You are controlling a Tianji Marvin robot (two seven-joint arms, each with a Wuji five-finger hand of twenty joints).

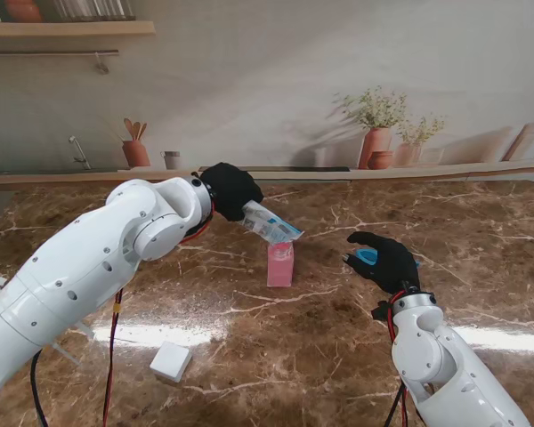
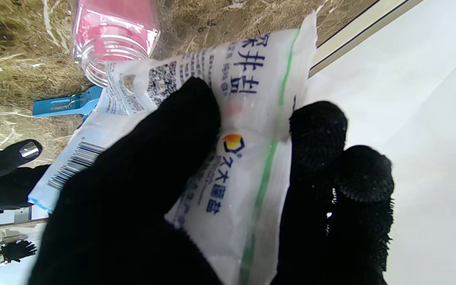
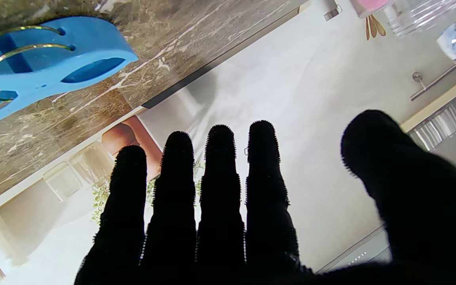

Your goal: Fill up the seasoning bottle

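A clear seasoning bottle (image 1: pixel 280 263) with pink contents stands upright mid-table, its mouth uncapped (image 2: pixel 111 37). My left hand (image 1: pixel 230 192) is shut on a white salt bag (image 1: pixel 271 223) with blue print, tilted so its lower corner hangs just over the bottle's mouth. Up close the salt bag (image 2: pixel 247 118) sits pinched between thumb and fingers (image 2: pixel 315 134). My right hand (image 1: pixel 384 261) hovers open to the right of the bottle, fingers (image 3: pixel 220 190) spread and holding nothing. A blue clip (image 1: pixel 367 257) lies on the table under that hand, large in the right wrist view (image 3: pixel 50 59).
A small white box (image 1: pixel 171 361) lies on the marble table (image 1: pixel 481 267) nearer to me on the left. A low ledge (image 1: pixel 481 168) with a printed kitchen backdrop runs along the far edge.
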